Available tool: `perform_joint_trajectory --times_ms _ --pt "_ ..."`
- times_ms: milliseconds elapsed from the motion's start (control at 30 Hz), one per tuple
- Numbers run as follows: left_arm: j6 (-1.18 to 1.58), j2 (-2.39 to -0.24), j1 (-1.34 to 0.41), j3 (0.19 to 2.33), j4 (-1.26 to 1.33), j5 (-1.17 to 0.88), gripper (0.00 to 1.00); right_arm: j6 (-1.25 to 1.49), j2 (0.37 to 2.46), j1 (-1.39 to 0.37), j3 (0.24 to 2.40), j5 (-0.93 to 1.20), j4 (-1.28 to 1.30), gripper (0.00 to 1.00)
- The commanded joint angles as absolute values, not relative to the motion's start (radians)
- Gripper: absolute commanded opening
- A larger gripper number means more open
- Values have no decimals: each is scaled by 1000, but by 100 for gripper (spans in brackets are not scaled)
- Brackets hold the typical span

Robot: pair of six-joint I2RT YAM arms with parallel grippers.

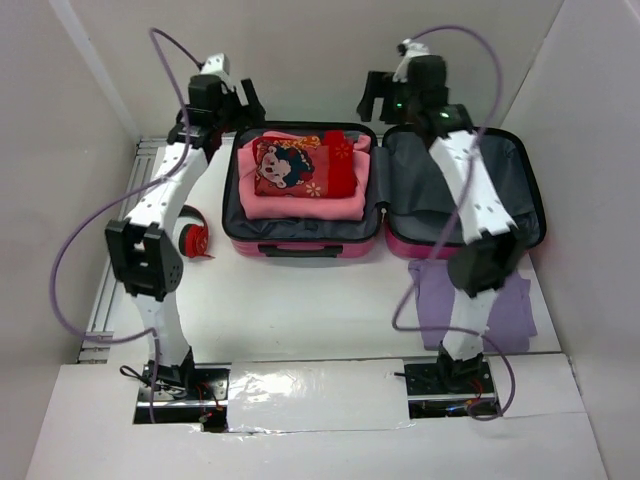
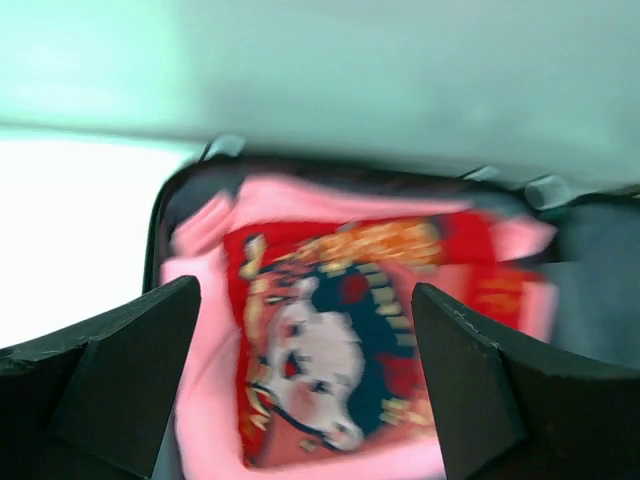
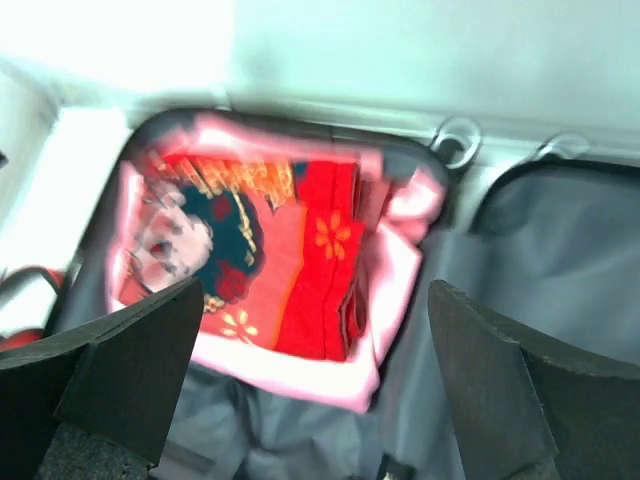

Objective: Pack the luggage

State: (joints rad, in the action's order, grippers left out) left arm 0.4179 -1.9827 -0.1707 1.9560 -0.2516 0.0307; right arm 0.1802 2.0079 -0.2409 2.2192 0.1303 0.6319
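The luggage (image 1: pixel 300 248) lies open on the table, two halves side by side, magenta edges and grey lining. Its left half holds a folded pink cloth (image 1: pixel 300 205) with a red cartoon-print garment (image 1: pixel 300 165) on top. The right half (image 1: pixel 420 190) shows bare grey lining. My left gripper (image 1: pixel 245 100) is open and empty above the left half's far-left corner. My right gripper (image 1: pixel 375 100) is open and empty above the hinge at the far edge. The left wrist view shows the red garment (image 2: pixel 340 330) between my open fingers; the right wrist view shows the garment (image 3: pixel 290 270) and the pink cloth (image 3: pixel 330 375).
A red and black object (image 1: pixel 193 238) lies on the table left of the luggage. A purple cloth (image 1: pixel 510 315) lies under the right arm near the front. White walls close in the table on three sides. Cables loop from both arms.
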Motion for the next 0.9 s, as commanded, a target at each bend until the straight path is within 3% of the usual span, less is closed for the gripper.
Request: perform_joint_trajectory --times_ms 0,200,333,467,667,867 --pt "379 -1804 -224 1950 -238 -35 100 175 1684 -216 2044 -22 637 99" --pt "474 -1565 -408 1648 -207 -109 100 287 1297 -105 1527 -112 661 99" --pt "495 -1483 -564 1482 -198 17 100 370 1099 -29 1217 -199 790 99" --pt "537 -1460 -565 1404 -210 -15 100 490 984 31 1050 -236 877 99" --pt "528 -1440 -699 1355 -199 -13 100 624 847 43 864 -104 811 99" --pt "537 -1442 -723 1345 -235 15 100 753 868 43 665 -94 723 68"
